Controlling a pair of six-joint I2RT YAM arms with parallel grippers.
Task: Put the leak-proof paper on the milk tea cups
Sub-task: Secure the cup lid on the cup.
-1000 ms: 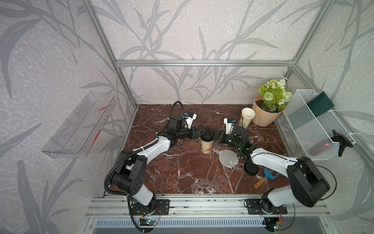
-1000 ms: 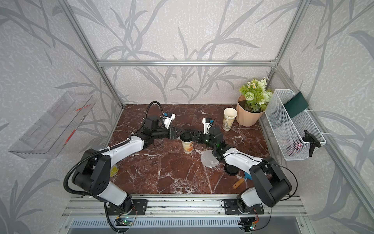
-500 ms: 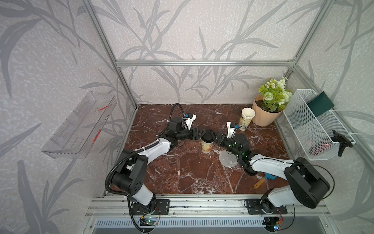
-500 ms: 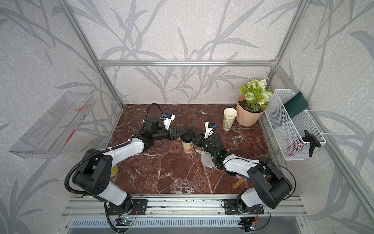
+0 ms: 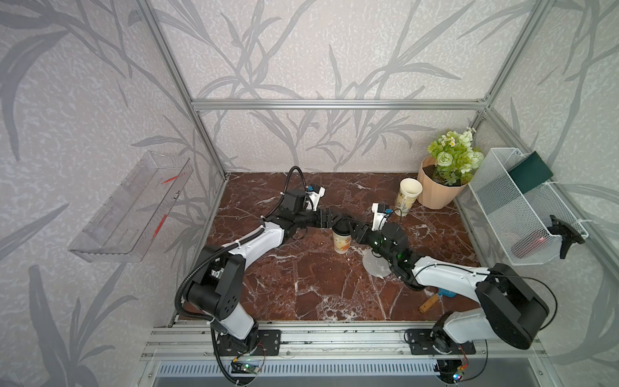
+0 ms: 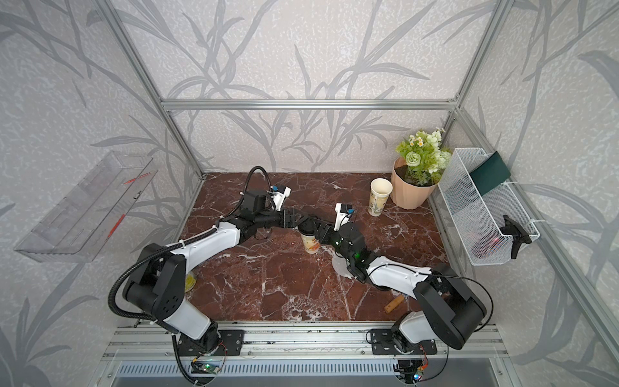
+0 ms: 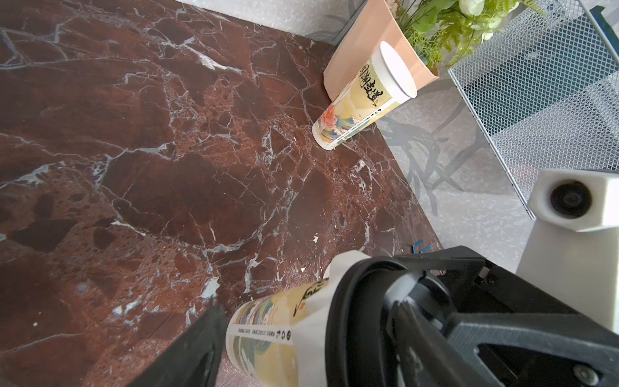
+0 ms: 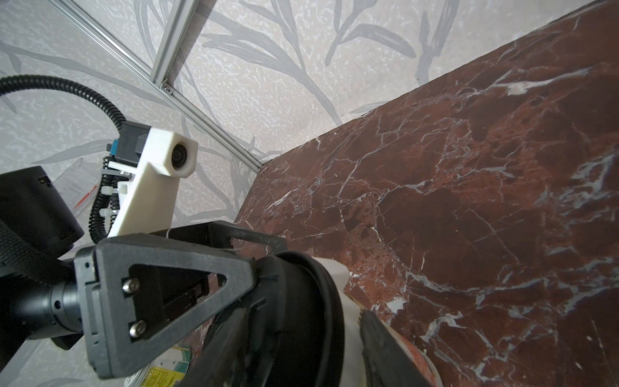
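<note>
- Leak-proof paper: one disc sits over the mouth of the near cup. It is folded down as a white collar under the black lid, right at both sets of fingertips. My read is that the lid is what pins it there.
- Right gripper: one finger lies on the cup-wall side of the lid rim and its mate on the lid's top side. That bracketing likely serves to press the lid home. You cannot tell whether it is clenched.
- Left gripper: the fingers are spread wide and look released. One finger stands just beside the cup wall, probably as a guard against tipping.
- Second disc: it lies flat on the marble table, in front of the right fingers and partly under that wrist. It is not yet placed.
- Far cup: it stands upright beside the flower pot, well apart from all the fingers, with its mouth bare.
- Views: only the wrist views show you the collar, because in both top views the grippers hide the near cup's mouth. Only the top views show the second disc. The left wrist view looks straight at the far cup's uncovered rim.
</note>
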